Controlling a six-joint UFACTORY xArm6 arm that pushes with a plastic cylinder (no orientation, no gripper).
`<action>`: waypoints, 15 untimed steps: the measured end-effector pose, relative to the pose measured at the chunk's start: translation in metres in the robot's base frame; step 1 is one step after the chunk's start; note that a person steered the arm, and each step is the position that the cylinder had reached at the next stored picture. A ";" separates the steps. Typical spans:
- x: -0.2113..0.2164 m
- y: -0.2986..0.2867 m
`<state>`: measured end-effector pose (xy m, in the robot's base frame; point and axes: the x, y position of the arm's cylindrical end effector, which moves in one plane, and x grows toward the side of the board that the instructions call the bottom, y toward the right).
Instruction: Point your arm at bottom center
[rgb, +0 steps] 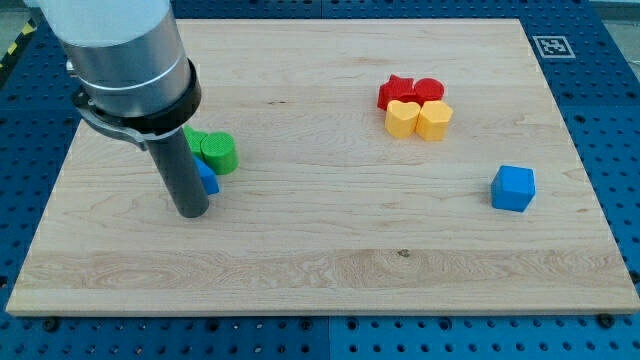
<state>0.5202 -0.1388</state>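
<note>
My tip (191, 212) rests on the wooden board (320, 270) at the view's left, a little below the middle height. It stands right against a small blue block (208, 179), mostly hidden behind the rod. A green cylinder (219, 153) sits just above and to the right of it, with another green block (194, 139) partly hidden behind the rod. At the view's upper right a red star-like block (397, 92), a red cylinder (429, 90), a yellow heart-like block (402, 118) and a yellow block (434, 119) cluster together. A blue cube (513, 188) sits at the right.
The board lies on a blue perforated table (610, 120). A black-and-white marker tag (551, 46) is off the board's top right corner. The arm's large grey body (118, 50) fills the view's top left.
</note>
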 end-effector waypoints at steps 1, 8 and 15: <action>0.012 0.009; 0.074 0.021; 0.099 0.137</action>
<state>0.6188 -0.0017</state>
